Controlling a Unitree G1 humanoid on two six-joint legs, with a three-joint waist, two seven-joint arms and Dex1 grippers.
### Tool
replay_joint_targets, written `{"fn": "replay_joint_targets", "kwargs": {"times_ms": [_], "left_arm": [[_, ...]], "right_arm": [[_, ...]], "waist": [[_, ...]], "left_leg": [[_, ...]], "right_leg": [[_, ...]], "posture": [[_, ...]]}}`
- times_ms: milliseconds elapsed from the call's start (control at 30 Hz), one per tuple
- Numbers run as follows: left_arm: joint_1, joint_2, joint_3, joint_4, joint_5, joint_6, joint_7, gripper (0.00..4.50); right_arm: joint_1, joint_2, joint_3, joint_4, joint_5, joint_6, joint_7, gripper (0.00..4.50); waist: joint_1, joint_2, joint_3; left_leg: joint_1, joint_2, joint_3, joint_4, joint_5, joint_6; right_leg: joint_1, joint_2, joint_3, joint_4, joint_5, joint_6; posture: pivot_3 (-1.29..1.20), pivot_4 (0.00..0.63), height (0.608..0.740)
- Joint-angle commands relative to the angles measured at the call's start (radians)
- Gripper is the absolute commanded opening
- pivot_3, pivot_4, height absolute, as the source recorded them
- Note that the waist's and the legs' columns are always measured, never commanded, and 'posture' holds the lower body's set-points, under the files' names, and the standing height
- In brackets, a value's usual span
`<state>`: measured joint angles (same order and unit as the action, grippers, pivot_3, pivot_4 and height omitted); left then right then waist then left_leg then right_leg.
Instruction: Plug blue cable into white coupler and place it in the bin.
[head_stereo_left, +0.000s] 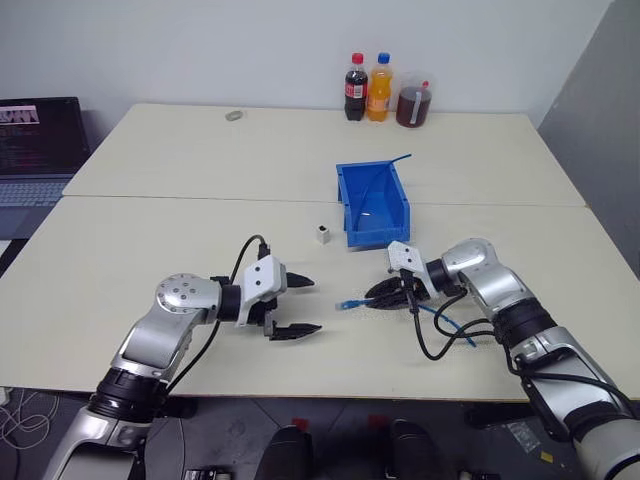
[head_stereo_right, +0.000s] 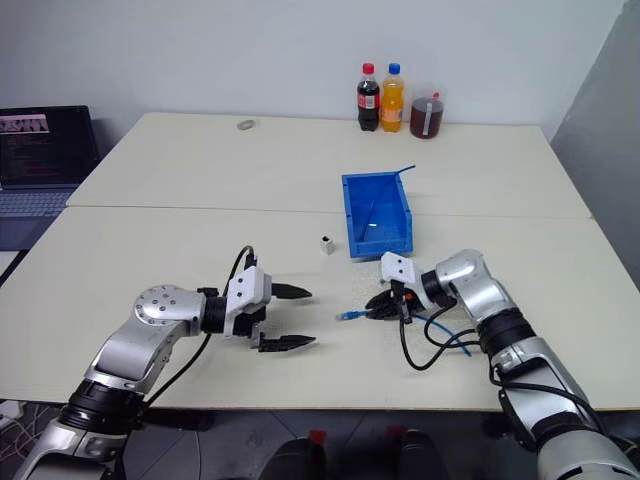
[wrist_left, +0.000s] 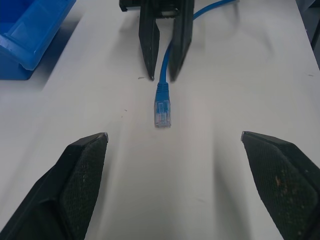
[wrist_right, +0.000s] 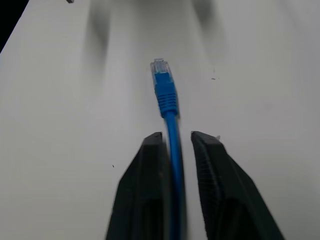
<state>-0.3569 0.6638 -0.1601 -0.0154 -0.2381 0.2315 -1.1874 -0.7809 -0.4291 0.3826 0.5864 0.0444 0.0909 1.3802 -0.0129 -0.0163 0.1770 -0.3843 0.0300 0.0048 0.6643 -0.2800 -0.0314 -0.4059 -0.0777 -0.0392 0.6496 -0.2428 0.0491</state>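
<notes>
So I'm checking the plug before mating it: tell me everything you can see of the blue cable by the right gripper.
The blue cable is a thin, light-blue flexible cord ending in a blue boot and a small clear plug. The plug end lies flat on the white table, unplugged, pointing toward the left gripper. The cord runs between the right gripper's black fingers, which stand slightly apart around it. Behind them it loops loosely on the table.

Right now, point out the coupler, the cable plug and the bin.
Coupler (head_stereo_left: 322, 235), left eye view, its top.
Cable plug (wrist_left: 162, 111), left wrist view, its clear tip.
Bin (head_stereo_left: 347, 207), left eye view, its left wall.
</notes>
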Motion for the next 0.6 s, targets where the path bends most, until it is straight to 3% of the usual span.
{"fn": "replay_joint_targets", "kwargs": {"times_ms": [33,267,400,600], "left_arm": [[-0.027,-0.004,0.009,0.017,0.001,-0.022,0.004,4.5],[-0.074,-0.033,-0.033,0.09,0.019,-0.073,-0.036,4.5],[-0.116,-0.068,-0.075,0.176,0.06,-0.111,-0.04,4.5],[-0.162,-0.132,-0.104,0.251,0.077,-0.145,-0.051,4.5]], "right_arm": [[-0.014,-0.001,-0.011,-0.002,-0.014,-0.025,-0.003,2.16],[0.051,-0.103,-0.069,-0.279,0.077,0.174,0.039,3.99],[0.111,-0.162,-0.142,-0.501,0.164,0.356,-0.008,3.99],[0.169,-0.2,-0.198,-0.603,0.19,0.437,-0.099,3.99]], "waist": [[-0.001,0.0,0.0],[0.006,0.0,0.0],[0.011,0.0,0.0],[0.011,0.0,0.0]], "left_leg": [[0.0,0.0,0.0,0.0,0.0,0.0],[0.0,0.0,0.0,0.0,0.0,0.0],[0.0,0.0,0.0,0.0,0.0,0.0],[0.0,0.0,0.0,0.0,0.0,0.0]], "right_leg": [[0.0,0.0,0.0,0.0,0.0,0.0],[0.0,0.0,0.0,0.001,0.0,0.0],[0.0,0.0,-0.001,0.0,0.0,0.0],[0.0,0.0,-0.001,0.0,0.0,0.0]], "posture": [[0.0,0.15,0.74],[0.0,0.15,0.74],[0.0,0.15,0.74],[0.0,0.15,0.74]]}}
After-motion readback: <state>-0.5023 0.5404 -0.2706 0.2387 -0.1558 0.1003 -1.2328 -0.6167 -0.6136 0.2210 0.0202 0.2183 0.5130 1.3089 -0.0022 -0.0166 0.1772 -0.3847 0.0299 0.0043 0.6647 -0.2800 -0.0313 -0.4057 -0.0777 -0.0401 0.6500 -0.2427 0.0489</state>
